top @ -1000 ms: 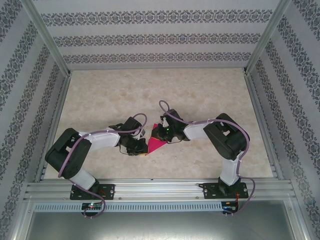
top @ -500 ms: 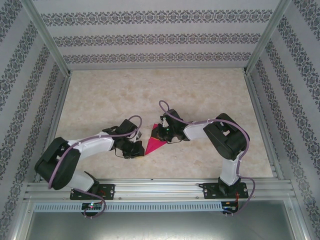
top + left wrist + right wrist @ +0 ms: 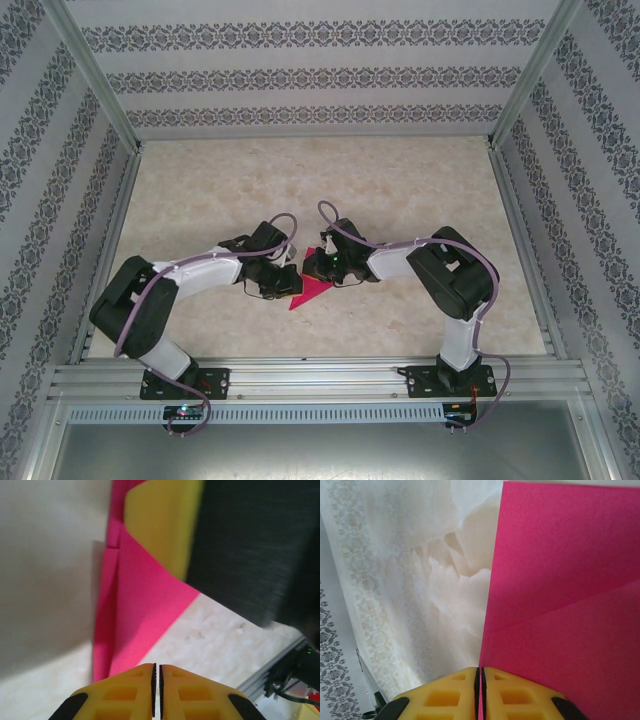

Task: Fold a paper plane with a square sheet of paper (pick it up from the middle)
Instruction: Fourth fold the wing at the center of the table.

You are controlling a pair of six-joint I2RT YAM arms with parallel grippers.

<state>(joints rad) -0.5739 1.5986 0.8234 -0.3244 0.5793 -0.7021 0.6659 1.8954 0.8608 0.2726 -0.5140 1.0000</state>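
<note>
Pink paper (image 3: 311,294) was part-folded, no dart yet; right gripper (image 3: 480,670) pinched its edge, left gripper (image 3: 154,666) was moving near it

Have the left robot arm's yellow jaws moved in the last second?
Yes. The left jaws shifted away from the near aluminium rail, toward the right jaws.

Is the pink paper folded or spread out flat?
Folded. The pink paper looks like a triangle from above, the left wrist view shows overlapping layers, and the right wrist view shows a diagonal crease.
</note>
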